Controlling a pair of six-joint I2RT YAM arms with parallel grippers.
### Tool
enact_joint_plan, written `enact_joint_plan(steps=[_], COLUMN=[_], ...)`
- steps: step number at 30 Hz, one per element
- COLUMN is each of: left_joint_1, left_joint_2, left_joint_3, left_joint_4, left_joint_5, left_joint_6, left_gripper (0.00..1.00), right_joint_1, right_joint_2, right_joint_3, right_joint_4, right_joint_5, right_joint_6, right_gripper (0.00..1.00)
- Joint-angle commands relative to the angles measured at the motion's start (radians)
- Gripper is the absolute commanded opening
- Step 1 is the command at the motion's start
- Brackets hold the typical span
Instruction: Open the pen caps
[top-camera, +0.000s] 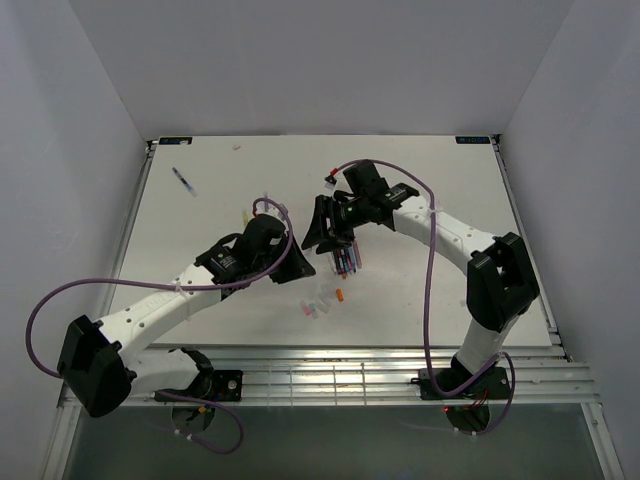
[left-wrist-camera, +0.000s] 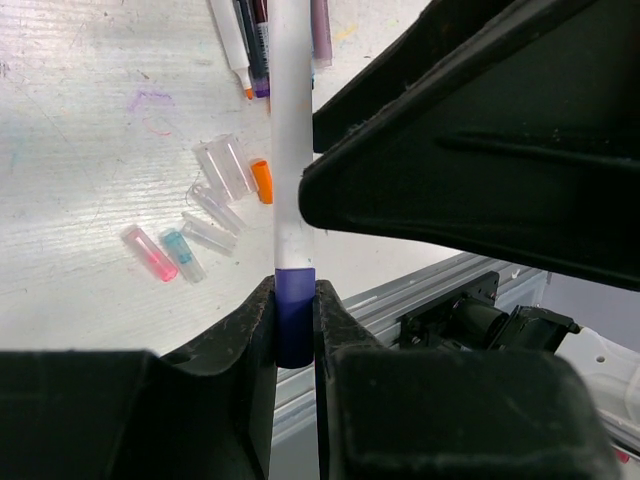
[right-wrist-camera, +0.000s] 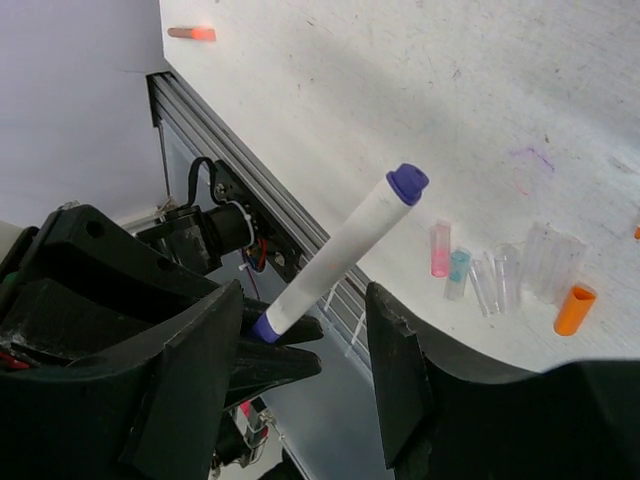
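A: How many loose caps (left-wrist-camera: 225, 168) on the desk (left-wrist-camera: 80, 120)?
B: Seven — four clear, one orange, one pink, one teal.
A: Pens?
B: One white pen (left-wrist-camera: 293, 150), several stray pens (top-camera: 183, 180) — the bundle (top-camera: 346, 262) is too packed to count.

You are looking into a robot laboratory cell, not a home. Plain white panel walls (top-camera: 330, 60) close three sides of the flat white table (top-camera: 250, 165). The white-and-black left arm (top-camera: 160, 305) and right arm (top-camera: 450, 232) are bolted at the ribbed aluminium rail (top-camera: 340, 372) along its near edge.

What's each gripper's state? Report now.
Left gripper: closed on a pen.
Right gripper: open, straddling the same pen.
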Motion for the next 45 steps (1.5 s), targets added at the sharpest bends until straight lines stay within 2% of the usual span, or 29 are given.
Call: enact_joint_plan(steps=[1, 7, 9, 10, 12, 13, 14, 16, 17, 19, 20, 23, 24, 28, 30, 31, 33, 34, 35, 36, 37, 38, 39, 42, 45], left_joint_1=[0.001, 0.003, 0.003, 0.001, 0.003, 0.003, 0.004, 0.006, 0.01, 0.017, 0.024, 0.053, 0.075, 0.102, 0.109, 0.11, 0.11, 0.106, 0.096, 0.095, 0.09, 0.089, 0.089, 0.078, 0.061], left_joint_2=[-0.027, -0.028, -0.028, -0.028, -0.028, -0.025, -0.025, -0.048, -0.063, -0.097, -0.13, -0.177, -0.2, -0.223, -0.226, -0.223, -0.198, -0.186, -0.178, -0.172, -0.163, -0.16, -0.154, -0.113, -0.082], left_joint_3=[0.043, 0.052, 0.057, 0.059, 0.059, 0.057, 0.048, 0.011, -0.018, -0.119, -0.148, -0.256, -0.277, -0.329, -0.34, -0.337, -0.285, -0.246, -0.169, -0.13, -0.098, -0.046, -0.021, 0.035, 0.046], left_joint_4=[0.012, 0.017, 0.017, 0.017, 0.037, 0.05, 0.087, 0.148, 0.257, 0.384, 0.476, 0.656, 0.675, 0.725, 0.733, 0.719, 0.599, 0.41, 0.318, 0.235, 0.083, 0.025, -0.03, -0.144, -0.167], left_joint_5=[-0.012, -0.012, -0.008, 0.006, 0.049, 0.077, 0.141, 0.21, 0.288, 0.354, 0.374, 0.457, 0.483, 0.5, 0.505, 0.508, 0.477, 0.415, 0.37, 0.312, 0.251, 0.147, 0.096, -0.015, -0.047], left_joint_6=[0.016, 0.022, 0.019, 0.012, -0.007, -0.028, -0.044, -0.088, -0.146, -0.208, -0.244, -0.291, -0.323, -0.344, -0.352, -0.345, -0.258, -0.215, -0.179, -0.15, -0.121, -0.11, -0.105, -0.075, -0.033], left_gripper=[0.0, 0.0, 0.0, 0.0, 0.0, 0.0, 0.0, 0.0, 0.0, 0.0, 0.0, 0.0, 0.0, 0.0, 0.0, 0.0, 0.0, 0.0, 0.0, 0.0, 0.0, 0.0, 0.0, 0.0, 0.0], right_joint_1=[0.009, 0.032, 0.036, 0.037, 0.036, 0.036, 0.031, 0.023, 0.014, 0.002, -0.01, -0.026, -0.026, -0.029, -0.034, -0.034, -0.038, -0.038, -0.026, -0.018, -0.011, 0.012, 0.026, 0.084, 0.094], right_joint_2=[0.017, 0.063, 0.077, 0.082, 0.083, 0.085, 0.085, 0.077, 0.061, 0.05, 0.042, 0.042, 0.045, 0.056, 0.063, 0.065, 0.051, 0.047, 0.057, 0.068, 0.085, 0.091, 0.096, 0.113, 0.114], right_joint_3=[0.034, 0.062, 0.062, 0.057, 0.037, 0.033, 0.025, -0.025, -0.05, -0.119, -0.144, -0.237, -0.247, -0.25, -0.271, -0.271, -0.195, -0.132, -0.062, 0.067, 0.116, 0.158, 0.228, 0.327, 0.341], right_joint_4=[0.075, 0.089, 0.101, 0.109, 0.133, 0.156, 0.173, 0.242, 0.347, 0.464, 0.62, 0.87, 0.994, 1.1, 1.222, 1.2, 0.954, 0.573, 0.401, 0.261, 0.062, -0.021, -0.081, -0.239, -0.274], right_joint_5=[-0.053, -0.073, -0.088, -0.095, -0.117, -0.13, -0.144, -0.208, -0.229, -0.317, -0.35, -0.463, -0.496, -0.507, -0.512, -0.5, -0.405, -0.333, -0.269, -0.121, -0.034, 0.055, 0.22, 0.486, 0.571], right_joint_6=[0.061, 0.098, 0.1, 0.1, 0.09, 0.075, 0.069, 0.064, 0.076, 0.113, 0.18, 0.328, 0.412, 0.494, 0.584, 0.575, 0.414, 0.157, 0.055, -0.019, -0.096, -0.12, -0.14, -0.195, -0.21], right_gripper=[0.59, 0.57, 0.51, 0.38, 0.19, 0.1, 0.08, 0.08, 0.08, 0.08, 0.08, 0.08, 0.08, 0.08, 0.08, 0.08, 0.08, 0.08, 0.08, 0.08, 0.08, 0.08, 0.08, 0.08, 0.08])
